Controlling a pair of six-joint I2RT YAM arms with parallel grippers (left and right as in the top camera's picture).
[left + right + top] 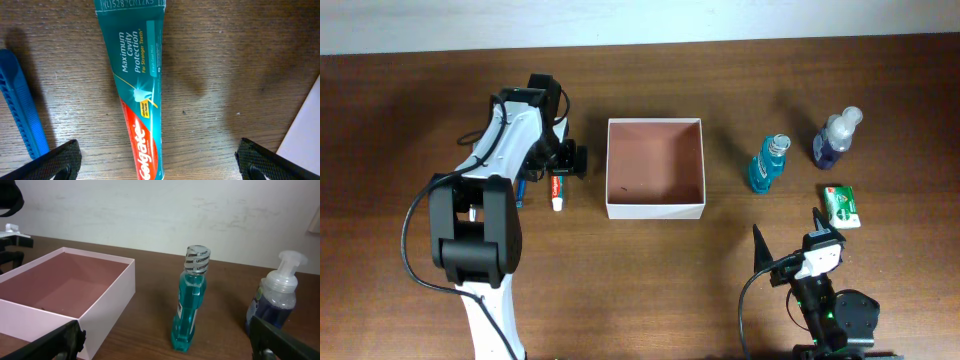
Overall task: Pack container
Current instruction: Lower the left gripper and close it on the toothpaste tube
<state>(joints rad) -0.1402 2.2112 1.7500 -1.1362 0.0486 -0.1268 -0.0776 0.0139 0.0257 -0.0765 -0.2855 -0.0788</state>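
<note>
The right hand [170,347], jaws spread wide and holding nothing, sits near the bench's [420,100] front edge, facing the mouthwash bottle [189,305]. Farther in, the left hand [160,167] hangs wide open over the toothpaste tube [140,75], gripping nothing. The container [656,210] sits mid-bench, just right of that tube.

**Container mid-table, toiletries on either side**

The container [655,211] sits at the middle of the table [650,300]. To its left, near but not touching, the toothpaste tube [557,190] lies flat, running front to back with its cap end toward the front; just left of the tube, alongside it and apart, lies a thin long item [22,112]. To the container's right a mouthwash bottle [768,165] stands upright; further right and slightly behind it stands a pump bottle [837,137]; in front of the pump bottle a small packet [841,206] lies flat, apart from both bottles.
</note>
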